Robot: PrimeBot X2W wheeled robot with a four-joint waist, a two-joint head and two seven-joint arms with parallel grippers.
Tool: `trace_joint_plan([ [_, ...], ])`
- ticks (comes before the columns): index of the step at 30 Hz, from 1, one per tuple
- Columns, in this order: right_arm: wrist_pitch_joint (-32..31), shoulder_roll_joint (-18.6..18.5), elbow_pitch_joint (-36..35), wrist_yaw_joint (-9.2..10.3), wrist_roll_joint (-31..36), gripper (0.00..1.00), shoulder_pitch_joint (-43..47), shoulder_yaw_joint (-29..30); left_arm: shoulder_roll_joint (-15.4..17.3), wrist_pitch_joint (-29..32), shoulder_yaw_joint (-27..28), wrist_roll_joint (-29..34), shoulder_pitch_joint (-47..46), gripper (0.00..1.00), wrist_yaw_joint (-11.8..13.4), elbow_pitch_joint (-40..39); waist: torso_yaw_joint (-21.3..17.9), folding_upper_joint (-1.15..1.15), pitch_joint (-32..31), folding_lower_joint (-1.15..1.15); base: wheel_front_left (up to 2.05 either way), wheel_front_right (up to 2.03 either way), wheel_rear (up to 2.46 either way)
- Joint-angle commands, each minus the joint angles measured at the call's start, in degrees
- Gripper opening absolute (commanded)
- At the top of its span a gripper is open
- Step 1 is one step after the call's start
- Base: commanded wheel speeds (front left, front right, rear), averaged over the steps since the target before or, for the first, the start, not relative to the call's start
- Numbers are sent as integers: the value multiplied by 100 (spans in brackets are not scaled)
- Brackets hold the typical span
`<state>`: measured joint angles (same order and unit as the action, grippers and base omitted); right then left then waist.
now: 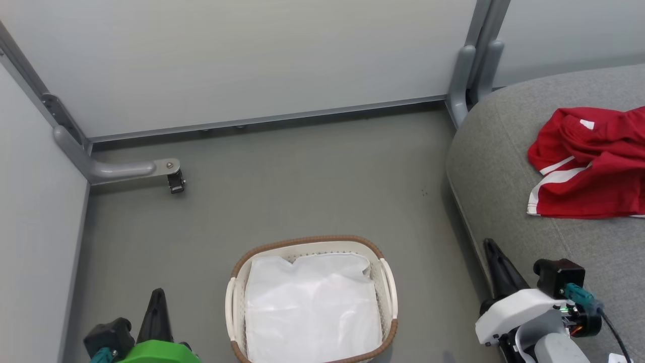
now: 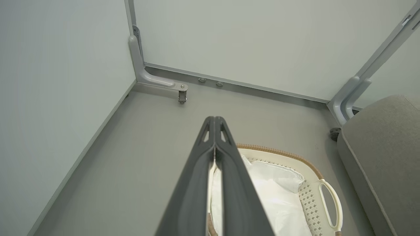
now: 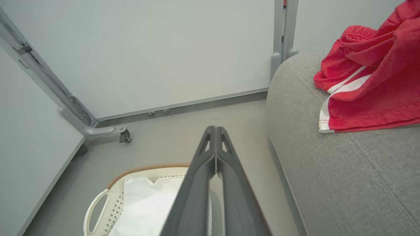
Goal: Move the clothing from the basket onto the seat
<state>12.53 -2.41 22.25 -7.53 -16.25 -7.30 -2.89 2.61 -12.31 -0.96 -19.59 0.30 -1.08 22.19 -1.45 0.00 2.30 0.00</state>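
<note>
Both arms low, fingers pointing forward. Left gripper [image 2: 214, 119]: fingers pressed together, holding nothing. The basket [image 1: 312, 241] sits just to its right, white liner [image 1: 312, 302] inside. Right gripper [image 3: 215, 129]: likewise closed, holding nothing, basket to its left. Farther off to its right, the red clothing [image 1: 589, 166] is heaped on the grey seat [image 1: 499, 161].

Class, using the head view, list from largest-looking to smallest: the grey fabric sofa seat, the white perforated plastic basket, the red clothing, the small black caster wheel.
1. grey fabric sofa seat
2. white perforated plastic basket
3. red clothing, partly cropped
4. small black caster wheel
</note>
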Motion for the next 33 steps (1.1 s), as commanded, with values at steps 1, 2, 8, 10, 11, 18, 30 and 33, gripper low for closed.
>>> trace_joint_plan([
  [1,-63,-16,-133,1,-270,0,-56,48,17,48,51,-266,-122,0,-40,-133,2,0,-2,0,0,0,0],
  [2,-91,-17,-147,1,-389,0,-51,61,18,74,59,-379,-128,0,-50,-148,3,0,-4,0,0,0,0],
  [8,-239,-20,-215,1,-1005,0,-31,132,19,219,107,-969,-170,0,-100,-218,11,0,-15,0,0,0,0],
  [10,-288,-21,-236,1,-1201,0,-26,156,20,266,125,-1158,-186,0,-117,-239,13,0,-19,0,0,0,0],
  [11,-309,-22,-244,1,-1287,0,-24,166,20,286,133,-1239,-193,0,-124,-248,14,0,-20,0,0,0,0],
  [18,-472,-26,-310,2,-1942,0,-8,245,22,450,197,-1867,-244,0,-179,-316,23,0,-33,0,0,0,0],
  [30,-724,-32,-406,2,-2935,0,12,369,25,701,292,-2811,-327,0,-265,-405,38,0,-55,0,0,0,0],
  [33,-786,-33,-429,2,-3173,0,16,398,26,763,318,-3043,-348,0,-283,-430,41,0,-60,0,0,0,0],
])
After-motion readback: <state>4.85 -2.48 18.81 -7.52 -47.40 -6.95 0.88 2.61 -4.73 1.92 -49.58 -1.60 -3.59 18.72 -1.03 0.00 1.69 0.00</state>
